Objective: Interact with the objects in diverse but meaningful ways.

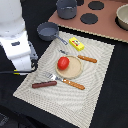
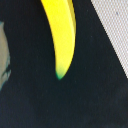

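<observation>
Banana [image 2: 61,35] is in the upper middle of the wrist view, yellow with a green tip, lying over black table; a strip of the woven placemat [image 2: 114,35] shows in one corner. Gripper fingers aren't visible in either view, so I cannot tell how far open they are or whether they hold anything. In the exterior view the white arm [image 1: 17,42] sits at about 9 o'clock, off the placemat's edge and hiding most of the banana, so the banana appears clearly only in the wrist view.

On the placemat: red tomato [image 1: 63,63] on the tan plate [image 1: 74,71] at centre; yellow block [image 1: 76,44] at 12 o'clock of the plate; brown sausage [image 1: 44,84] at 7 o'clock; fork [image 1: 64,80] just below the plate; knife [image 1: 84,58] at 2 o'clock. Grey pan [image 1: 48,31] sits at 11 o'clock, off the mat.

Likely step: picking the banana. To do it well, centre over the thick middle, not the tapering tip, turn the wrist so the jaws close across the narrow width, descend straight, and close gently since the curved surface may roll or slip out.
</observation>
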